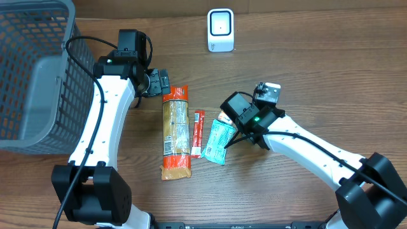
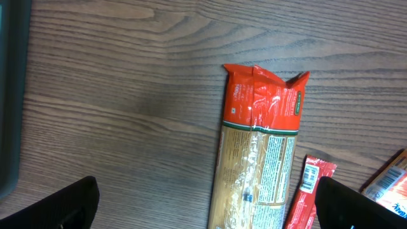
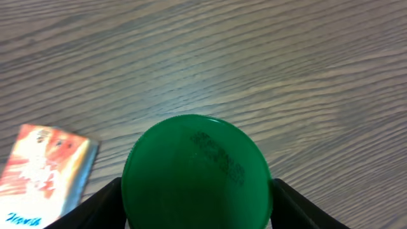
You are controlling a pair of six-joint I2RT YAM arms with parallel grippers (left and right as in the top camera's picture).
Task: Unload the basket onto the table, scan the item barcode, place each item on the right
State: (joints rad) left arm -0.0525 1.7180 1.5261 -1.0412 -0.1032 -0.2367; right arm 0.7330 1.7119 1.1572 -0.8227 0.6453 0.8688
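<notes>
Right end effector (image 3: 196, 194) is clamped on a green round item (image 3: 197, 162). In the wrist view both fingers (image 3: 95, 210) press against its sides, and all you see of it is a flat green disc with some embossed lettering that's too faint to read. No barcode shows from this angle. It's held over the wooden table (image 1: 305, 63), right of the middle, just above the top end of a teal packet (image 1: 217, 141) lying there.

Left of that packet is a thin red stick sachet (image 1: 198, 132), and next to that a long pasta pack (image 1: 176, 133) with orange-red ends, all lying roughly parallel.

Left end effector (image 2: 210, 203) has its jaws spread wide with nothing in them. It's just beside the far end of the pasta pack, which sits in the middle of its wrist view.

The white scanner (image 1: 220, 30) stands at the far edge of the table, well apart from the green item. A grey mesh basket (image 1: 32, 38) sits off at the left side.
</notes>
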